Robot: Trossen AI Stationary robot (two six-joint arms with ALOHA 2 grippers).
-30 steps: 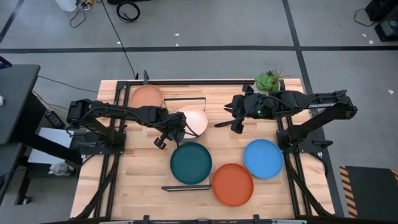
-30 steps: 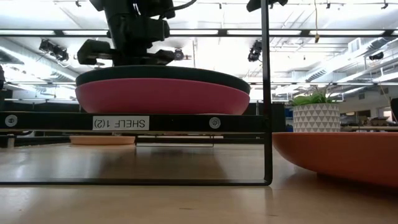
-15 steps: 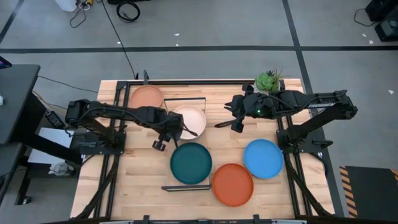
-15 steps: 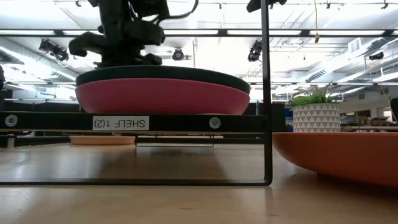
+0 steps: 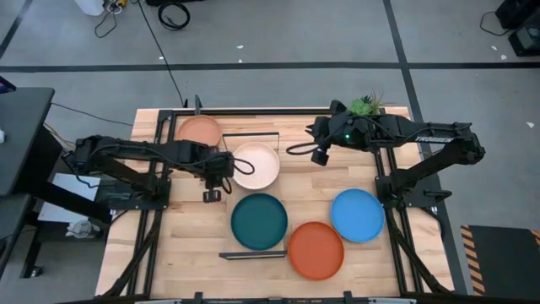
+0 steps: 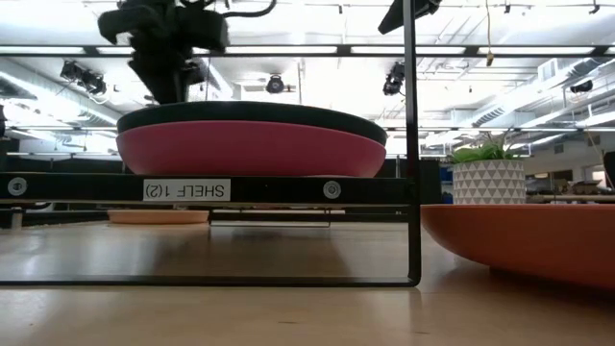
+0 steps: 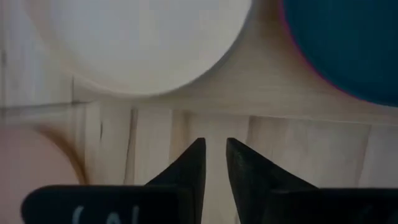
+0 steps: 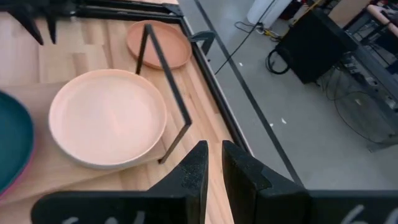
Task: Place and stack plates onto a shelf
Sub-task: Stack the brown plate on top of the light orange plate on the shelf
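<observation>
High view, landmark: the pale peach plate (image 5: 256, 165) sits on the far part of the shelf (image 5: 272, 181), and everything gets placed off it.
High view, left gripper: the left gripper (image 5: 211, 195) hangs just beside the peach plate's left near edge, over bare tabletop, holding nothing.
High view, right gripper: the right gripper (image 5: 318, 157) hovers well to the right of the peach plate, above the slatted tabletop (image 5: 396, 253), empty too.
High view, plates: the dark teal plate (image 5: 259, 221) lies just nearer than the peach one; the terracotta plate (image 5: 198, 131) is beyond it to the left; the red-orange plate (image 5: 315, 250) and the bright blue plate (image 5: 357, 214) rest well off to the right and nearer.
High view, extra: a potted plant (image 5: 364, 107) stands at the far right, well apart from the peach plate.
Low view, stack: the dark teal plate (image 6: 252, 113) rides on top of a magenta plate (image 6: 250, 149), both on the labelled shelf (image 6: 96, 187); the peach plate is hidden behind.
Low view, side: the red-orange plate (image 6: 524, 240) looms at right.
Left wrist view, fingers: the left gripper (image 7: 214, 155) shows its tips nearly together with a slim gap, gripping nothing, peach plate (image 7: 137, 43) ahead, teal plate (image 7: 348, 43) beside it.
Right wrist view, fingers: the right gripper (image 8: 213, 157) is likewise almost closed on air, with the peach plate (image 8: 107, 118) and the terracotta plate (image 8: 158, 43) beyond it.
</observation>
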